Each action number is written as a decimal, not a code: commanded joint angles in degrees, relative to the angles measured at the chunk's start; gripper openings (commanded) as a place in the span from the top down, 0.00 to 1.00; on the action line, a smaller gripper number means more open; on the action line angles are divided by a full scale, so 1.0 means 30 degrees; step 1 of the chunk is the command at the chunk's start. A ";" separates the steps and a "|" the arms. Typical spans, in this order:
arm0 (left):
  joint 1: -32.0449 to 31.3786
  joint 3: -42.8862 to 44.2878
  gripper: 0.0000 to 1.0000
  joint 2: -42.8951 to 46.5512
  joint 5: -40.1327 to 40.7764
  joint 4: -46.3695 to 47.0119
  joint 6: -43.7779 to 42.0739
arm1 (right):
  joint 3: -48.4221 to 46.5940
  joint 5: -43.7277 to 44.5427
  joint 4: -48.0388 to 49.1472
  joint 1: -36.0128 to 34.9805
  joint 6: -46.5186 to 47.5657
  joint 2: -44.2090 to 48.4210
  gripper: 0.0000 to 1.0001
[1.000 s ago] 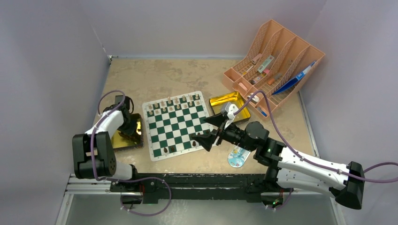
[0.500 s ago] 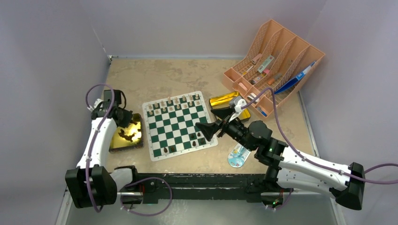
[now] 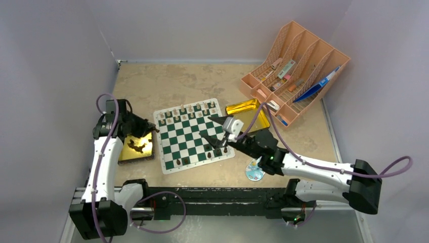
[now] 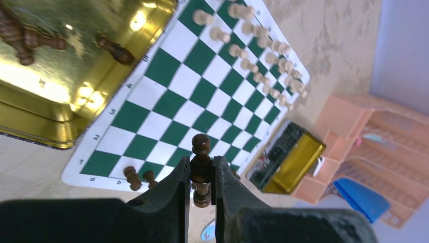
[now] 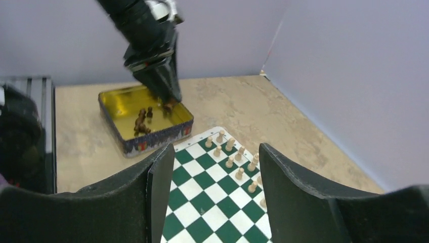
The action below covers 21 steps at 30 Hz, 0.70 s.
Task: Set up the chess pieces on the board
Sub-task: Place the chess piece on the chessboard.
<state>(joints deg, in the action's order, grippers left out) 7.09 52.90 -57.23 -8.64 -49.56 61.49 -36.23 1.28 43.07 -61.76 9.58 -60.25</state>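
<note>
Left gripper [image 4: 201,178]: risen from the gold tin [image 4: 30,129] within the last second, clenched on one dark chess piece [image 4: 201,161], aloft near the tin, beside the board [image 4: 202,93]. Right gripper [image 5: 216,149]: shifted over board's near rows, jaws apart, empty. Placement pending.

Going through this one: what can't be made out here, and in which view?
1. Top view: chess pieces on the board are too small to tell kinds.
2. Top view: the right gripper hides part of the board's right side.
3. Left wrist view: the frame edge cuts off the gold tin, so its pieces cannot be counted.
4. Left wrist view: the left gripper flanks the dark piece it holds, hiding its outline.
</note>
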 commanded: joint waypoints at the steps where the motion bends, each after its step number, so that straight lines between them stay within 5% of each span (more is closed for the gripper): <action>1: 0.0068 -0.0491 1.00 0.0767 -0.3730 0.1169 -0.0741 | 0.0042 -0.2912 0.4255 -0.0703 0.5395 -0.1195 0.36; 9: 0.0067 -0.1675 1.00 0.1805 -0.7966 0.2165 -0.0570 | -0.0274 -0.2327 0.7468 -0.2357 0.9434 -0.5340 0.42; 16: 0.0067 -0.2078 1.00 0.2670 -0.9639 0.2047 -0.0315 | -0.1664 -0.1454 0.8830 -0.3358 1.2482 -0.8899 0.55; 21: 0.0067 -0.2049 1.00 0.3253 -0.9890 0.1571 -0.0347 | -0.2166 -0.1104 1.0152 -0.3409 1.3673 -1.0821 0.57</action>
<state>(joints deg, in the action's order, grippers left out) 7.09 46.70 -49.21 -35.07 -45.45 60.47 -39.29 -3.92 65.06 -71.85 45.19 -90.59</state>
